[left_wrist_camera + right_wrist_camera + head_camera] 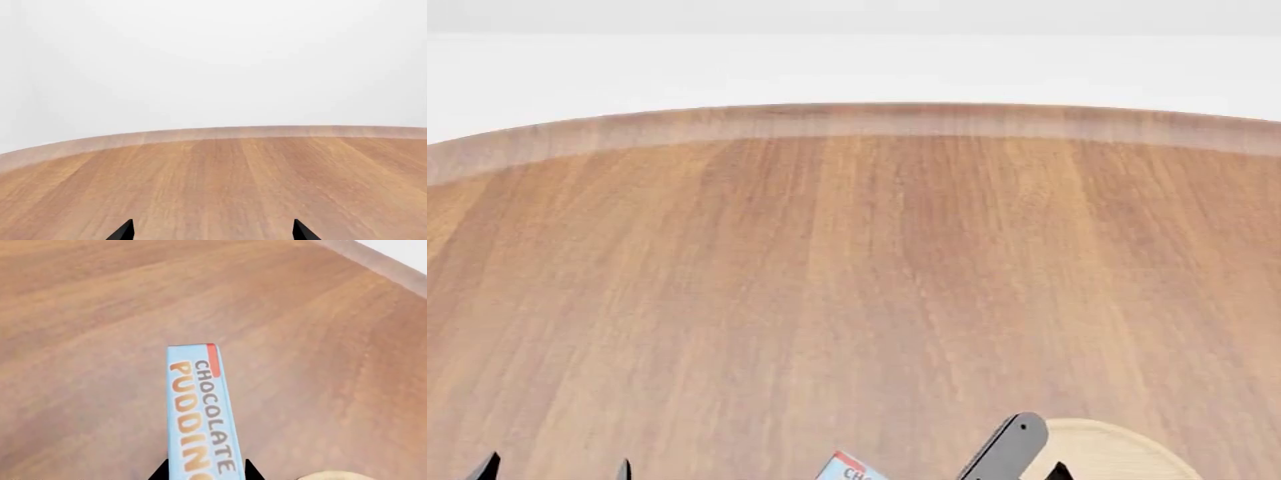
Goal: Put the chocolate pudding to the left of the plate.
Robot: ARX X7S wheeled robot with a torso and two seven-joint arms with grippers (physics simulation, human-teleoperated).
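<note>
1. The right gripper (pixel 207 471) is clamped on the chocolate pudding (pixel 200 410), a black fingertip (pixel 160 471) pressed to each side
2. The carton sits just left of the plate (pixel 1114 450)
3. The left gripper (pixel 212 231) is spread wide over bare table (pixel 220 185), holding nothing

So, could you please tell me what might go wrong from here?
The right claw straddles only one end of the chocolate pudding, so the carton might swing or slip. The plate sits close beside that claw, so the carton could clip its rim or be set down on it.
</note>
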